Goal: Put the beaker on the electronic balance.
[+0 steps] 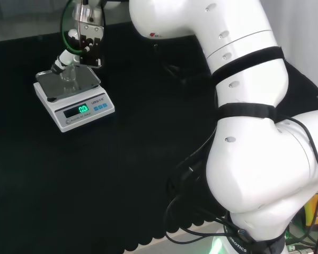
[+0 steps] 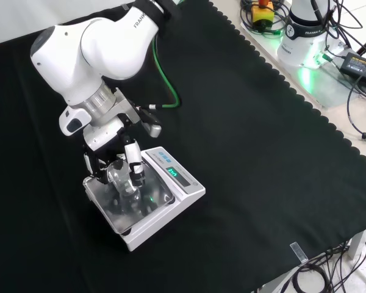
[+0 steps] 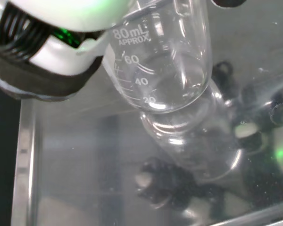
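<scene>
Clear glass, the beaker [image 2: 123, 179] hangs just above the steel pan of the electronic balance [image 2: 171, 196], with the hand [image 2: 113, 160] curled round it. Placing looks nearly done; next, I judge, the fingers must set it down, spread and lift away without tipping it.

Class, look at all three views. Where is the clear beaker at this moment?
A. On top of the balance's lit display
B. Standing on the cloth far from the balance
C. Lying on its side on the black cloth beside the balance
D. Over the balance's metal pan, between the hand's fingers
D. In the front view the beaker sits between the fingers of the hand over the shiny pan of the electronic balance; the wrist view shows its base mirrored in that pan.
</scene>
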Motion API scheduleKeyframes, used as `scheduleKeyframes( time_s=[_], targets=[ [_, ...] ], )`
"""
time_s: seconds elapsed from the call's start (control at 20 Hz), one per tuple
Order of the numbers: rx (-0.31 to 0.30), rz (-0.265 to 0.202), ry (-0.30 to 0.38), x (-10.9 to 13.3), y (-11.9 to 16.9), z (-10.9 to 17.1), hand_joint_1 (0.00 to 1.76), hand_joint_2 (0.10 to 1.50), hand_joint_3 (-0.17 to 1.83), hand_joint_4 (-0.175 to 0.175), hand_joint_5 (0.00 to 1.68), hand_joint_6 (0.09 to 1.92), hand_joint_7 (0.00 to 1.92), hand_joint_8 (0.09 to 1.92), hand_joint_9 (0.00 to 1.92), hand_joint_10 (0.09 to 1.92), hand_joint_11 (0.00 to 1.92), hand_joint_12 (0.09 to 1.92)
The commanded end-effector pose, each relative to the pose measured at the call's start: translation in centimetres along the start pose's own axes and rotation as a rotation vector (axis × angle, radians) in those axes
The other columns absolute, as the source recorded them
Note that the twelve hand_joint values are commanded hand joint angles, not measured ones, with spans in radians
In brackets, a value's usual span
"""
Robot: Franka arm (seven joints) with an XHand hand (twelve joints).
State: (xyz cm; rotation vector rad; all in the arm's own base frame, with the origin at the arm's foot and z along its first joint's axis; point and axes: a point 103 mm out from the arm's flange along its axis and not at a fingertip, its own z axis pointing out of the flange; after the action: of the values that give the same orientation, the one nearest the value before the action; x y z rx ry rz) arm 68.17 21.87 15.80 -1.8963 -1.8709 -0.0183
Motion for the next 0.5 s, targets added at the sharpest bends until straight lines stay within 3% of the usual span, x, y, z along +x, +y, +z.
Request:
scheduleKeyframes(
  time_s=[0.05,0.5],
  targets=[
    [0.009,0.011,-0.009,0.1,0.2,0.6,1.20,0.49,0.96,-0.175,1.32,0.76,1.92,0.27,1.92,0.64,1.62,0.75],
    [0.019,0.014,0.003,-1.0,0.1,0.5,1.20,0.49,0.97,-0.175,1.31,0.76,1.92,0.27,1.92,0.64,1.62,0.75]
  ],
)
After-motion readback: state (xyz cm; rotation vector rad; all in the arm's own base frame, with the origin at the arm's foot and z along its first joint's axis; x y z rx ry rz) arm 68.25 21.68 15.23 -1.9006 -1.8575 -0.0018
